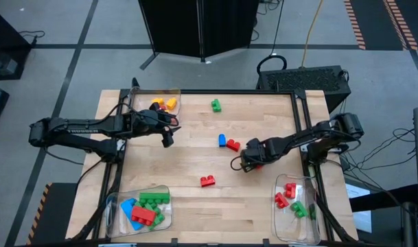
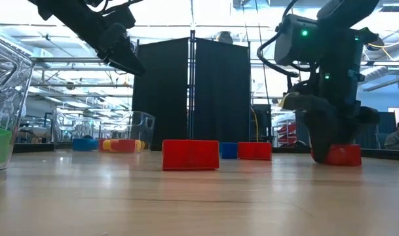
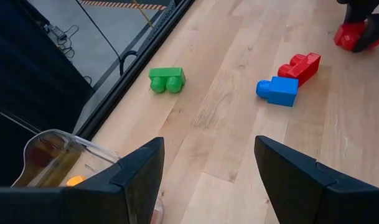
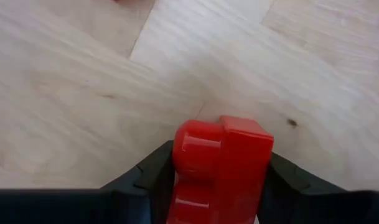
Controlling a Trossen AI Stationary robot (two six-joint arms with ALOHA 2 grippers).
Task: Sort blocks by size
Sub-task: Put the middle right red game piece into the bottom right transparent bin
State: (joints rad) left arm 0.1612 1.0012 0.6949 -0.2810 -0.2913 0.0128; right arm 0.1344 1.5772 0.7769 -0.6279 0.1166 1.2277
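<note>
My right gripper [image 1: 248, 163] points down at the table's right middle, shut on a small red block [image 4: 220, 162]. Loose blocks lie flat on the wood: a green one [image 1: 215, 105] at the far side, a blue one [image 1: 222, 140] touching a red one [image 1: 233, 145] in the middle, and another red one [image 1: 208, 181] nearer. My left gripper [image 3: 208, 155] hangs open above the table's far left, next to a clear tray [image 1: 145, 98] with orange and yellow blocks, holding nothing. My right gripper pinches the red block by its two opposite sides [image 4: 180, 155] between the two fingers. The fingers come from above, pointing steeply down. The block sits with its underside on the table [image 2: 346, 156].
A clear tray [image 1: 117, 200] at the near left holds green, red and blue blocks. Another clear tray [image 1: 281, 185] at the near right holds red and green blocks. Bare wood lies between the trays along the near edge. A raised dark frame runs along the table's sides.
</note>
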